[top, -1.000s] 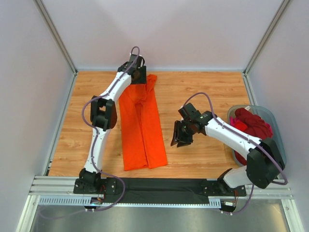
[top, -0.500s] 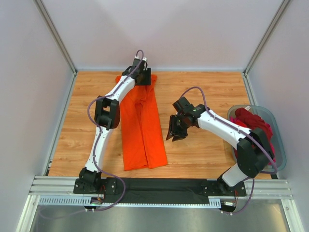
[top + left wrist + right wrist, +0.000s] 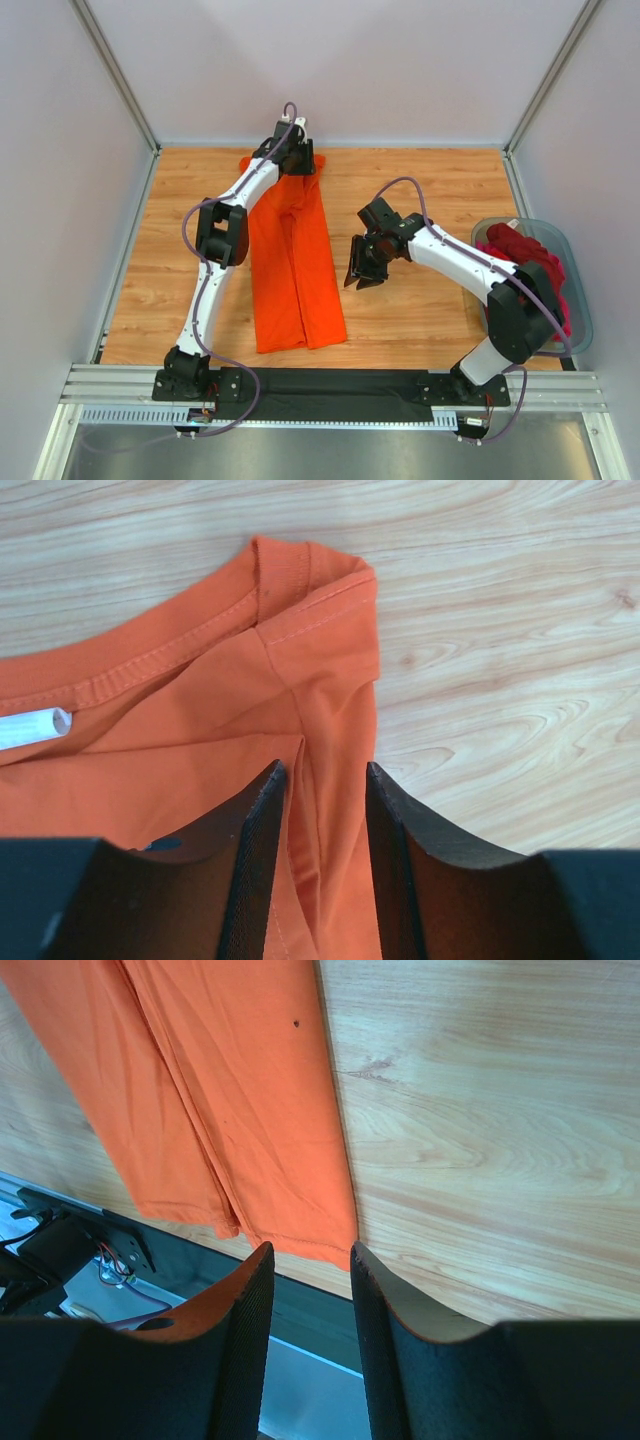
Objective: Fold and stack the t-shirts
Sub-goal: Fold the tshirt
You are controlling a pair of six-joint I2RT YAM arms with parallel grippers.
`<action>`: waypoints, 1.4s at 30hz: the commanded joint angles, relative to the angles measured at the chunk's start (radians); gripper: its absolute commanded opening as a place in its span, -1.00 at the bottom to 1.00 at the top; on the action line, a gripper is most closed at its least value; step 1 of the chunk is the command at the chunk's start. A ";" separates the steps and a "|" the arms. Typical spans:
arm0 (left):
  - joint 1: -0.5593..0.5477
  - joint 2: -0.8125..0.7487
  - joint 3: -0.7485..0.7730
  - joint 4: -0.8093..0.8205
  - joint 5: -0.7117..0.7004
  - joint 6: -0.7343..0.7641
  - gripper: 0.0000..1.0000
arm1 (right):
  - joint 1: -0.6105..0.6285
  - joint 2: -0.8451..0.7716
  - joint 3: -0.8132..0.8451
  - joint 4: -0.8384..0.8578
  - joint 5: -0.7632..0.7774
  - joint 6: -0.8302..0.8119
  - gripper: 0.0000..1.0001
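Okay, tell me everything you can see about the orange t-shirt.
The orange t-shirt is bright, soft cloth, folded lengthwise into a long narrow strip of overlapping layers. It lies flat on the wooden table, left of centre, ribbed round collar at the far end, hem toward the arm bases. A white label shows inside the neck; a dark speck marks one panel. The left hand sits at the collar end, fingers straddling a crease by the shoulder seam. The right hand hangs apart, to its right.

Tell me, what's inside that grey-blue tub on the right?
The tub holds a heap of dark red and pink cloth. The right arm covers part of it, and anything beneath the heap is hidden.
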 commanded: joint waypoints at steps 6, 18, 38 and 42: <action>0.001 -0.019 -0.016 0.060 0.062 -0.030 -0.11 | -0.005 0.007 0.033 0.028 0.006 0.002 -0.24; 0.006 -0.007 0.000 0.062 0.168 -0.093 -0.03 | -0.018 -0.001 0.050 -0.004 0.019 0.000 -0.24; 0.018 -0.939 -0.952 -0.376 0.180 -0.291 0.11 | -0.007 -0.122 -0.239 0.157 -0.214 -0.047 -0.10; 0.017 -1.160 -1.302 -0.368 0.165 -0.371 0.17 | 0.022 -0.087 -0.307 0.216 -0.242 -0.038 -0.09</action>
